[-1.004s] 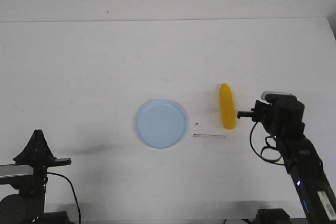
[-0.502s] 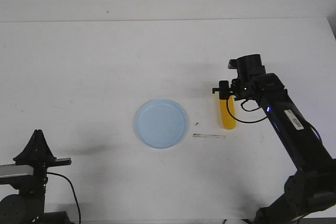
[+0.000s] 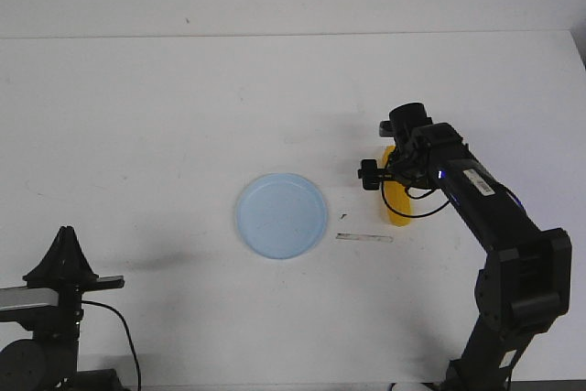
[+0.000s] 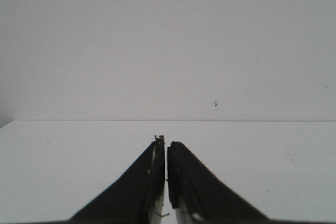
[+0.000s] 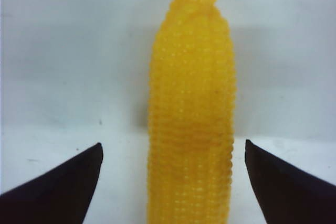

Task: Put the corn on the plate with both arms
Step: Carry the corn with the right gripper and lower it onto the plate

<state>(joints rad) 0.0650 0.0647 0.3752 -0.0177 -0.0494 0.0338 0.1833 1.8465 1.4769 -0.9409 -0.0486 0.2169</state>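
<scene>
Because the left gripper (image 4: 166, 182) sits parked at the lower left of the front frame with its fingers pressed together on nothing, the near work falls to the right arm (image 3: 485, 208) alone for now. In that arm's wrist view the right gripper (image 5: 173, 182) is spread wide, one black finger (image 5: 63, 182) on each side of the corn (image 5: 191, 119), and neither finger touches the cob.

The likeliest trouble is a roll: the cob is round, though bumpy-sided, so if one finger meets it first, it could be nudged sideways across the table (image 3: 137, 116) rather than pinched. A grip taken near the tapered tip could also let the heavier end sag (a mid-body hold looks safer).

In the front view the corn lies right of centre, partly hidden under the gripper head, well apart from the pale blue plate (image 3: 281, 215) at centre. Between them, just below the direct line, lies a thin clear strip (image 3: 364, 238) and a small dark speck, which a low carry might snag.

Farther back, the table is bare white up to its rear edge, and the right edge stands well beyond the corn, so room for lifting and swinging toward the plate looks generous.
</scene>
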